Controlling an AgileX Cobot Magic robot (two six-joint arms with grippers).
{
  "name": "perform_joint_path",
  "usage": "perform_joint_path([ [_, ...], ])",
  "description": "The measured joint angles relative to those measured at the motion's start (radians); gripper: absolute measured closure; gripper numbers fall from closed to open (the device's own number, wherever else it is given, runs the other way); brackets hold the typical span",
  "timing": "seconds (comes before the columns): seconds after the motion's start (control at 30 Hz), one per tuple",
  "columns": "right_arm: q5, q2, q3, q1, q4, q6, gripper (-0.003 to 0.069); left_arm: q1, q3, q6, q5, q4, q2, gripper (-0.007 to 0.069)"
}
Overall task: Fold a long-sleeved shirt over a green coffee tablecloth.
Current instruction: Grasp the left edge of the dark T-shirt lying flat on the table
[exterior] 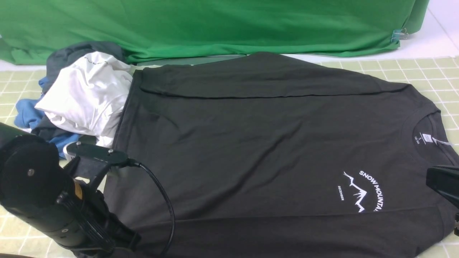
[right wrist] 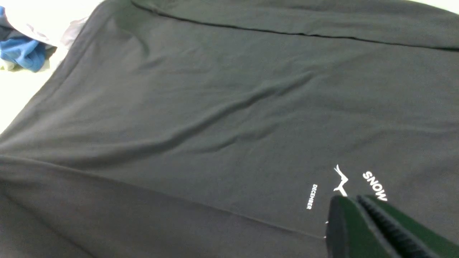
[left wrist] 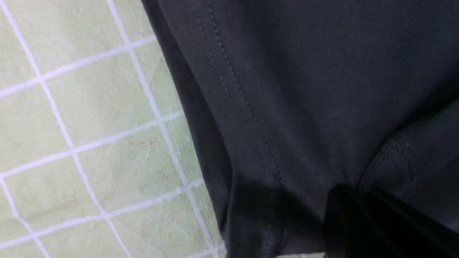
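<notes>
The black long-sleeved shirt (exterior: 251, 143) lies flat on the pale green coffee tablecloth (exterior: 412, 68) with white grid lines. Its collar and white mountain print (exterior: 360, 191) are at the right, and one sleeve is folded across the far side. My left arm (exterior: 53, 204) reaches in at the near left hem and hides its own jaws there. In the left wrist view my left gripper (left wrist: 353, 195) is shut, with the stitched hem and a ribbed cuff (left wrist: 380, 161) running into its tips beside the tablecloth (left wrist: 89, 143). My right gripper (right wrist: 349, 199) is shut and empty above the print (right wrist: 374, 184).
A heap of white, blue and dark grey garments (exterior: 86, 93) lies at the far left, touching the shirt's hem. A bright green fabric sheet (exterior: 215, 25) hangs along the back. A black cable (exterior: 161, 193) loops from my left wrist over the shirt.
</notes>
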Motion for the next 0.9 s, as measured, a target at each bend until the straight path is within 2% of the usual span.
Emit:
perform_joint_path([
  [0.17,0.000,0.000,0.000,0.000,0.000,0.000,0.0622,0.000,0.000,0.003,0.019,-0.020,0.000,0.0584],
  [0.3,0.000,0.000,0.000,0.000,0.000,0.000,0.0620,0.000,0.007,0.006,0.032,-0.045,0.000,0.0524],
  [0.4,0.000,0.000,0.000,0.000,0.000,0.000,0.0620,0.000,0.059,0.012,0.018,-0.056,-0.001,0.0417],
  [0.43,0.000,0.000,0.000,0.000,0.000,0.000,0.0620,0.000,0.063,0.014,0.015,-0.056,-0.001,0.0410],
  [0.47,0.000,0.000,0.000,0.000,0.000,0.000,0.0619,0.000,0.095,0.027,-0.016,-0.055,-0.001,0.0358],
  [0.63,-0.001,0.000,0.000,0.000,0.000,0.000,0.0614,0.000,0.137,0.053,-0.125,-0.034,-0.001,0.0235],
  [0.9,-0.001,0.000,0.000,0.000,0.000,0.000,0.0608,0.000,0.137,-0.007,-0.211,0.094,-0.001,0.0185],
])
